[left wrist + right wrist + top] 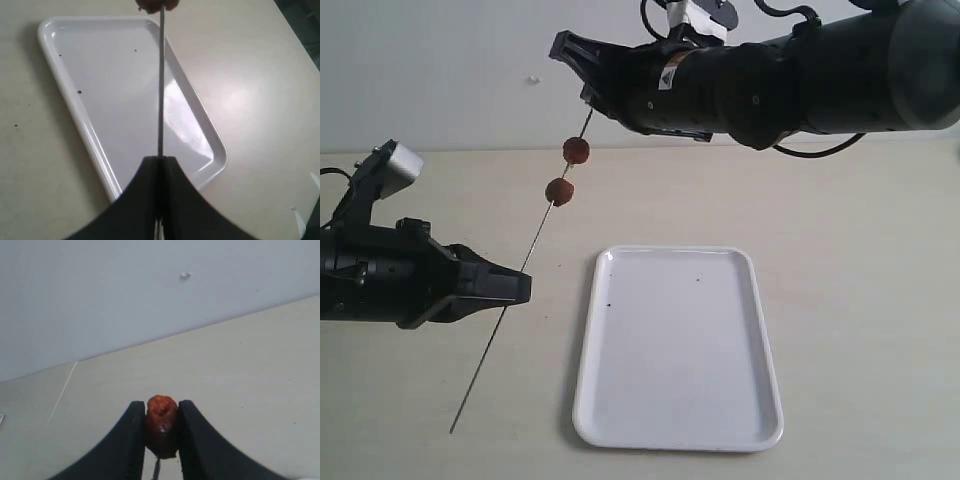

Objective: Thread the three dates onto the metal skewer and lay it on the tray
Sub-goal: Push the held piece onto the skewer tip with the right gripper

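The metal skewer (525,265) slants up over the table, and my left gripper (525,288) is shut on it below its middle. Two dates (576,150) (559,190) sit threaded on its upper part. My right gripper (572,72) is at the skewer's top end; the date it holds is hidden in the exterior view. The right wrist view shows that gripper (161,407) shut on a reddish date (161,427), with the skewer tip (156,469) just under it. In the left wrist view the skewer (161,85) runs out from the shut left gripper (160,159) over the white tray (115,90).
The tray (588,340) lies flat on the beige table (860,250), right of the left gripper, with a few dark specks on it. A pale wall (470,70) rises behind the table. The right arm (800,75) spans the upper right.
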Controlling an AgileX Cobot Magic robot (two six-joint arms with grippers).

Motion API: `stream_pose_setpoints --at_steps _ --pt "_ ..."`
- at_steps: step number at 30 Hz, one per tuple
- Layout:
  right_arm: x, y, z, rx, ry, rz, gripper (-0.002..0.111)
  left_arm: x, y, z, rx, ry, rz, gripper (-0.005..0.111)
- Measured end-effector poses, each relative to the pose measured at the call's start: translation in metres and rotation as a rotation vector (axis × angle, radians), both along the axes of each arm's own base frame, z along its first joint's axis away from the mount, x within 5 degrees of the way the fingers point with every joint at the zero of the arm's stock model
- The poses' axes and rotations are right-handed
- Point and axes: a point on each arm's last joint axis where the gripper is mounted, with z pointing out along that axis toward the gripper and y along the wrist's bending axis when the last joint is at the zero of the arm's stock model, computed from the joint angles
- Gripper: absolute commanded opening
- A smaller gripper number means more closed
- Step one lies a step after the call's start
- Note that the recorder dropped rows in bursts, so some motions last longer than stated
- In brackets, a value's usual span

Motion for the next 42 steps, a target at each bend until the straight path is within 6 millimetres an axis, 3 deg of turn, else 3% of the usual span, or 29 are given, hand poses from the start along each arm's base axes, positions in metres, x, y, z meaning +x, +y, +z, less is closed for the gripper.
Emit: stream_pose_setpoints --at_steps 42 --pt "-0.005 0.010 0.006 0.021 -0.033 0.023 0.023 0.001 0.001 -0.001 0.026 -0.027 -0.004 0.000"
